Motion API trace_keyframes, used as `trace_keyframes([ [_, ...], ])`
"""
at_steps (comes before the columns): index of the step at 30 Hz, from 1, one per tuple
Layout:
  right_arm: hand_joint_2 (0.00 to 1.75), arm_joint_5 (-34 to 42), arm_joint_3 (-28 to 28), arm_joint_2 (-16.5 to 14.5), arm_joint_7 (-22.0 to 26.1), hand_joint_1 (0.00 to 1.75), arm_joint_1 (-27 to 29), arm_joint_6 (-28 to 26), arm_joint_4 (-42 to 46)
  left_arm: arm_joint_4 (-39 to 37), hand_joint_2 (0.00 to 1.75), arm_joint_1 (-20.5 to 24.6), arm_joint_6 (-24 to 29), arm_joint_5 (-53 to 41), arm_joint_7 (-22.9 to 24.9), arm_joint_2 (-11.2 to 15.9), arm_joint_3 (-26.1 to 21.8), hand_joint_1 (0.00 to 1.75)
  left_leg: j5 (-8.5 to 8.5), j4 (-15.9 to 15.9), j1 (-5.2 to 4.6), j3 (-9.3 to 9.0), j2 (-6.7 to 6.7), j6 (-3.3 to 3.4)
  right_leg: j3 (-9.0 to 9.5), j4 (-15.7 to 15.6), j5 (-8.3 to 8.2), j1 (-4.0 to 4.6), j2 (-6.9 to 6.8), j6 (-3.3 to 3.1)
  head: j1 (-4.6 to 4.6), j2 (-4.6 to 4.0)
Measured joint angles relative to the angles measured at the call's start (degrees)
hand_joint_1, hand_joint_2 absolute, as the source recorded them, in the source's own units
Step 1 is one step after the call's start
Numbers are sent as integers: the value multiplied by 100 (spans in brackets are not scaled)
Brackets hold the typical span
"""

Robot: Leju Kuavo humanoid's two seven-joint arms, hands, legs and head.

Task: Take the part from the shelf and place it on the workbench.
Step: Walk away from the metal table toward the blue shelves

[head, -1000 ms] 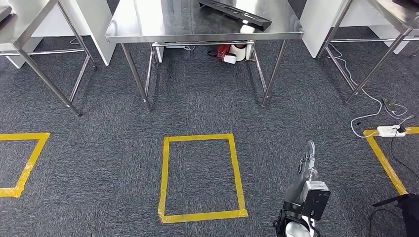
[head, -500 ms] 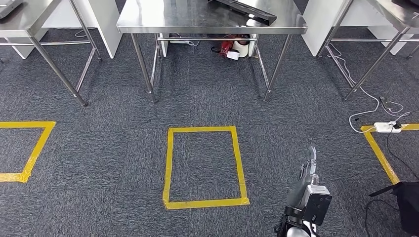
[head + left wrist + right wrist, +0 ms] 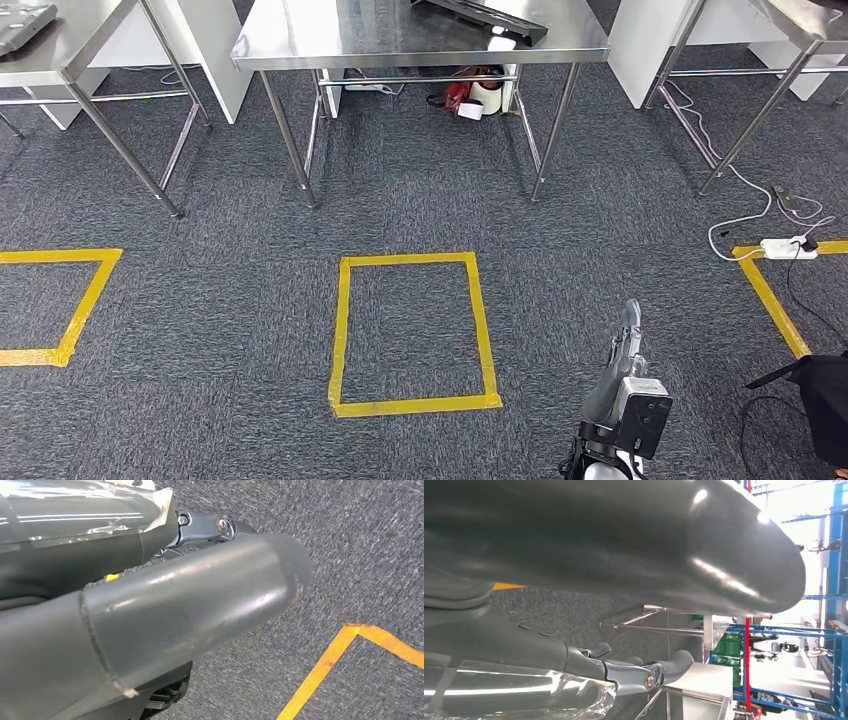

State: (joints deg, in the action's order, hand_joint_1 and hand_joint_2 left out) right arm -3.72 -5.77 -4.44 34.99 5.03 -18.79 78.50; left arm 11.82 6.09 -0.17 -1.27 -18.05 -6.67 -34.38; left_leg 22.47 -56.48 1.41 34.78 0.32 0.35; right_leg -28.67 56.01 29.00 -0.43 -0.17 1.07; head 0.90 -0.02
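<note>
Robot hand (image 3: pixel 627 335) empty over carpet (image 3: pixel 250 300), no legible txt.

You get even, bright light; glare on the polished steel counter (image 3: pixel 400 40); both wrist views blur close up.

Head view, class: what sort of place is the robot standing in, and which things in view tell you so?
Probably an industrial workshop or robot test area: stainless steel workbenches stand on grey carpet, yellow tape rectangles mark floor positions, and a power strip trails cable. The right wrist view shows blue racking behind.
</note>
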Motion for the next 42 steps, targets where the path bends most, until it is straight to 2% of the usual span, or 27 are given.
trace_keyframes([
  [5,0,7,0,3,2,0,1,1,-6,0,0,-1,0,0,0,0,0,0,-5,4,-2,3,-4,-25,-15,3,0,28,-1,0,0,0],
  [12,0,208,0,2,-28,0,35,73,-25,0,0,-1,1,-8,0,-1,0,0,-2,-4,-18,22,-3,-33,-29,0,-2,16,-2,2,-2,0],
  [18,0,386,1,-9,-105,0,48,232,-37,0,0,-2,0,-63,4,3,0,0,21,-73,-28,76,-10,3,-32,1,-11,-33,-4,22,-1,0],
  [21,0,413,3,-34,-117,0,50,237,-38,0,0,-1,0,-70,7,11,0,0,36,-89,-34,91,-11,47,-30,-25,-26,-33,-3,53,-1,0],
  [23,0,426,10,-45,-124,0,54,240,-34,0,0,0,0,-74,7,1,1,0,-14,21,-1,45,16,97,-42,14,11,-11,1,83,-4,0],
  [24,0,437,17,-47,-128,0,57,246,-33,0,0,3,0,-76,8,-5,1,0,-49,87,17,19,40,127,-108,144,99,-6,3,82,-11,0],
  [25,0,452,26,-48,-137,0,61,259,-34,0,0,5,0,-77,9,-10,1,0,-78,139,35,3,68,148,-231,402,246,-12,5,69,-23,0],
  [27,0,487,51,-48,-164,0,69,297,-52,0,0,6,0,-76,15,-10,0,0,-99,156,33,23,121,158,-618,1146,592,-46,8,62,-40,0],
  [28,0,498,65,-48,-185,0,71,314,-71,0,0,3,0,-73,19,-11,0,0,-106,155,35,40,151,146,-768,1445,693,-67,9,90,-43,0],
  [29,0,504,80,-48,-215,0,67,322,-100,-1,0,-1,0,-70,23,-15,0,0,-116,153,42,57,186,129,-818,1554,705,-93,7,142,-42,0],
  [30,0,518,96,-48,-258,0,46,324,-151,-1,0,-3,0,-67,26,-19,0,0,-128,148,57,72,224,104,-742,1414,617,-125,-3,213,-43,0],
  [31,0,568,124,-48,-315,0,2,331,-243,-2,0,-4,0,-64,28,-25,0,0,-138,135,79,87,266,71,-556,1055,461,-161,-39,295,-44,0],
  [32,0,662,166,-56,-367,0,-72,351,-388,-1,0,-3,0,-62,31,-23,0,0,-140,106,91,97,306,26,-334,638,286,-194,-162,366,-48,0],
  [33,0,773,222,-70,-396,0,-168,375,-586,0,0,-3,0,-60,33,-22,0,0,-128,71,95,101,349,-29,-180,292,135,-203,-284,400,-56,0],
  [34,0,882,289,-84,-395,0,-276,400,-826,1,0,-2,0,-58,34,-20,0,0,-112,44,90,94,392,-88,-101,93,36,-199,-374,376,-55,0],
  [35,0,963,365,-98,-369,0,-391,408,-1109,2,0,-1,0,-56,35,-15,0,0,-94,33,81,75,434,-142,-100,43,-15,-182,-425,315,-57,0],
  [37,0,1062,529,-108,-326,0,-638,355,-1815,2,0,8,4,-60,38,-33,1,0,-94,66,104,25,526,-233,-156,69,-65,-151,-292,152,-43,0],
  [38,0,1115,619,-120,-334,0,-775,320,-2254,2,0,17,16,-68,43,-38,1,0,-46,39,129,26,492,-269,-159,69,-97,-154,-230,91,-30,0],
  [39,0,1168,704,-136,-348,0,-902,286,-2698,2,0,26,31,-83,47,-45,2,0,78,-79,146,67,401,-290,-165,68,-136,-159,-167,29,-17,0],
  [40,0,1206,775,-157,-350,0,-1008,266,-3122,1,0,32,48,-98,52,-51,2,0,289,-338,152,173,262,-297,-175,67,-172,-159,-112,-25,0,0],
  [41,0,1238,833,-187,-342,0,-1082,260,-3505,1,0,35,65,-109,56,-49,3,0,557,-722,140,327,118,-285,-192,69,-198,-144,-62,-65,19,0],
  [42,0,1256,878,-213,-318,0,-1134,257,-3826,1,0,34,77,-118,58,-52,3,0,807,-1166,118,506,31,-258,-222,73,-218,-113,-5,-98,25,0],
])
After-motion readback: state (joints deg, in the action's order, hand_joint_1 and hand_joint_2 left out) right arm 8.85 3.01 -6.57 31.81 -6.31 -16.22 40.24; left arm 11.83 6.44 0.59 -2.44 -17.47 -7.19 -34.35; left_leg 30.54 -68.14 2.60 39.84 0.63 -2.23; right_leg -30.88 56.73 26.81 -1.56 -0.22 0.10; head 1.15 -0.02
